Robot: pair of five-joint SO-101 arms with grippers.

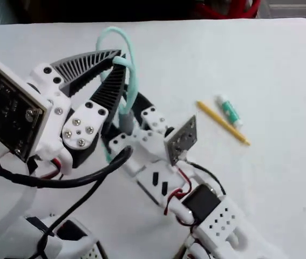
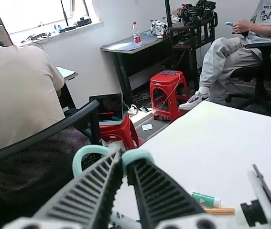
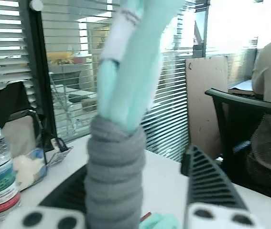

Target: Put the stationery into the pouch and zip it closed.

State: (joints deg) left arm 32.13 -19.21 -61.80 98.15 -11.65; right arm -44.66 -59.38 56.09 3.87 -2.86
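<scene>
Pouch point(image 3: 116, 162) sits up off the table point(image 1: 260, 65), caught between the two arms. It is a grey rolled body with teal cords rising out of it. Seen from above, its long axis runs from the grey end, near the middle of the table, out to the teal loop point(image 1: 115, 39) that points toward the far edge.

Left claw point(image 1: 121, 55) has its ribbed fingers point(image 2: 159, 191) drawn almost together on that loop, teal cord bulging out on either side of the tips. Right claw point(image 1: 131, 116) comes in from the near right with its jaws standing apart around the grey roll. A ribbed finger point(image 3: 207, 186) stays clear of the roll, with a gap showing between them (whether the other finger presses on the roll, I cannot tell).

Off to the right lie the loose pieces, flat on the table and well apart from both claws. A yellow pencil point(image 1: 223, 123) lies on a diagonal, from far left to near right. A small green and white tube point(image 1: 228, 110) lies just beside it on the far side, slanted much the same way.
</scene>
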